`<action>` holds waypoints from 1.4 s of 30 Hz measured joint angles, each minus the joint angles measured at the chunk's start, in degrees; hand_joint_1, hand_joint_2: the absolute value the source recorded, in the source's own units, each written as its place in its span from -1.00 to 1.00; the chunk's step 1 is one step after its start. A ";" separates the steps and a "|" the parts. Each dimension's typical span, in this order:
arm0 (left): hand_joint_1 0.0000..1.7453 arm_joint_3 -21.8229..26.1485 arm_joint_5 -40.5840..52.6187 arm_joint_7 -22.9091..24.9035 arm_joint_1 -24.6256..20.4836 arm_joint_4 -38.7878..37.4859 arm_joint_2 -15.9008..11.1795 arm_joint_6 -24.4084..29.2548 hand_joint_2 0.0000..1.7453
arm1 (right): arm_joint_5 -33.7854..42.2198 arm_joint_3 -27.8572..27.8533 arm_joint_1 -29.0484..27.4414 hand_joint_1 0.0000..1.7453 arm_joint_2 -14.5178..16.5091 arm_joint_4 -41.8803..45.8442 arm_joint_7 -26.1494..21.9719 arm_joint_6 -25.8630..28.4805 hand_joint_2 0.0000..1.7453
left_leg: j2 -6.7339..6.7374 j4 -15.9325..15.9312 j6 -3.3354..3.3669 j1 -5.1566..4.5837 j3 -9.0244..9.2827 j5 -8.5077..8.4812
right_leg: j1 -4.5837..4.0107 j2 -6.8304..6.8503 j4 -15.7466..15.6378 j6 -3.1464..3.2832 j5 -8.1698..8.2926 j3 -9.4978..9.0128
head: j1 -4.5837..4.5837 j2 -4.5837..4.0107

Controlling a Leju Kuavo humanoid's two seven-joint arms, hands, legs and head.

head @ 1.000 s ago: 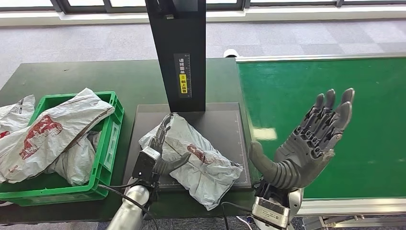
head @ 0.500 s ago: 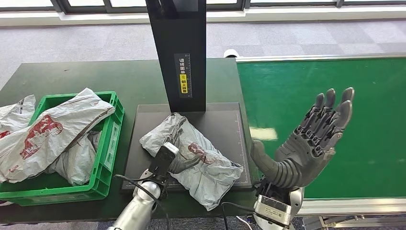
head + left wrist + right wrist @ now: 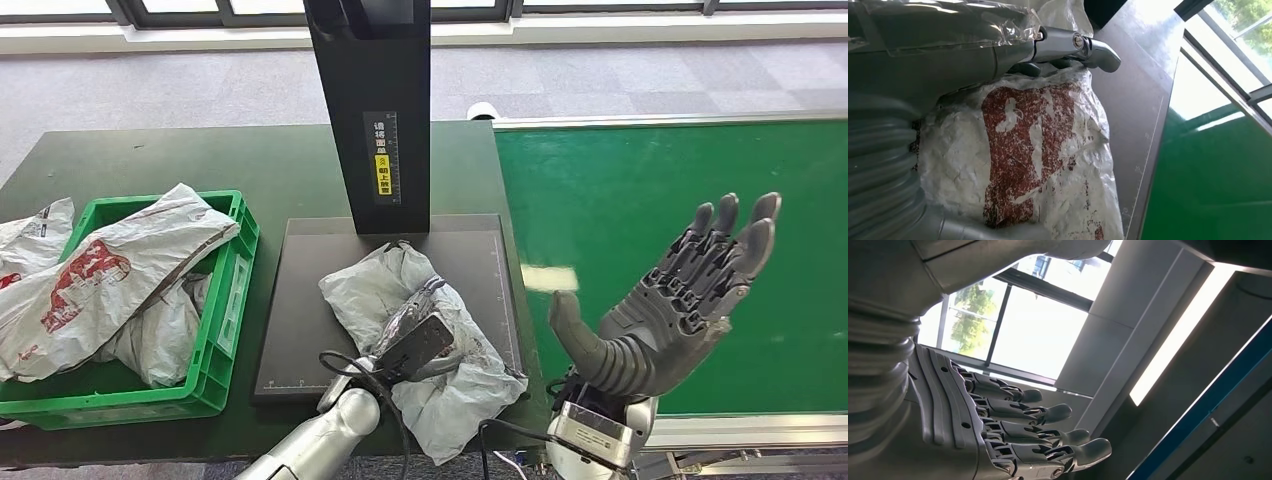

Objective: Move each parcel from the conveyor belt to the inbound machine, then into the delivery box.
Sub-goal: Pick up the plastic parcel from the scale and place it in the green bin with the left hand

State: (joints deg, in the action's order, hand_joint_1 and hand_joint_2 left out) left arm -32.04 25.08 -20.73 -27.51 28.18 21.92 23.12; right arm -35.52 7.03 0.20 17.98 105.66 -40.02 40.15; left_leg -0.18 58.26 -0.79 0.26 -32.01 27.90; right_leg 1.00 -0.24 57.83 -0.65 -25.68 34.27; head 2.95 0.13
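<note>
Grey parcel crumpled on the black scanner plate, left hand gripping it, right hand raised over green belt, fingers spread, holding nothing.

At least four parcels — one green crate — two hands.

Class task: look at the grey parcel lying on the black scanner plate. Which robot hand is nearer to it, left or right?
Left. The left robot hand grips the grey parcel on the scanner plate. The right robot hand is raised, fingers spread, over the green conveyor belt, apart from the parcel.
</note>
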 joint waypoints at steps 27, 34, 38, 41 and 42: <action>1.00 -8.20 17.76 17.26 -3.90 -6.87 -0.02 11.51 1.00 | 0.66 -0.86 -0.15 -1.00 0.09 0.05 0.00 -0.02 1.00 | 0.01 -0.02 0.00 0.01 0.17 0.00 | -0.01 0.01 0.00 0.00 0.00 -0.22 | 0.00 0.00; 1.00 -8.61 19.65 18.92 -4.06 -7.27 -0.02 12.26 1.00 | 0.75 -0.86 -0.15 -1.00 0.09 -0.01 0.00 -0.02 1.00 | 0.01 -0.03 0.00 0.02 0.27 0.00 | 0.00 0.01 0.00 0.00 0.00 -0.33 | 0.00 0.00; 1.00 -9.12 25.53 24.33 -4.05 -7.31 -0.15 15.44 1.00 | 0.93 -0.89 -0.12 -1.00 0.09 -0.04 0.00 -0.02 1.00 | 0.01 -0.03 0.00 0.02 0.23 0.00 | 0.00 0.01 0.00 0.00 0.00 -0.37 | 0.00 0.00; 1.00 -9.15 31.98 27.87 -3.63 -5.94 -0.90 16.84 1.00 | 1.05 -0.91 -0.11 -1.00 0.09 -0.13 0.00 -0.03 1.00 | 0.01 -0.04 -0.01 0.02 0.23 0.00 | -0.01 0.01 0.00 0.00 0.00 -0.37 | 0.00 0.00; 1.00 -8.70 35.49 28.64 -3.11 -4.57 -1.36 16.94 1.00 | 1.09 -0.95 -0.11 -1.00 0.09 -0.15 0.00 -0.03 1.00 | 0.01 -0.04 -0.02 0.02 0.25 -0.01 | -0.01 0.01 0.00 0.01 0.00 -0.36 | 0.00 0.00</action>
State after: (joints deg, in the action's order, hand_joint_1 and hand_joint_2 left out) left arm -40.74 60.57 7.91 -30.62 23.61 20.57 40.06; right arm -34.44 6.08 0.09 18.08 105.51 -40.02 40.11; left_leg -0.17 58.22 -0.81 0.28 -31.76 27.89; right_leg 0.99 -0.23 57.83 -0.65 -25.68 33.91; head 2.95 0.13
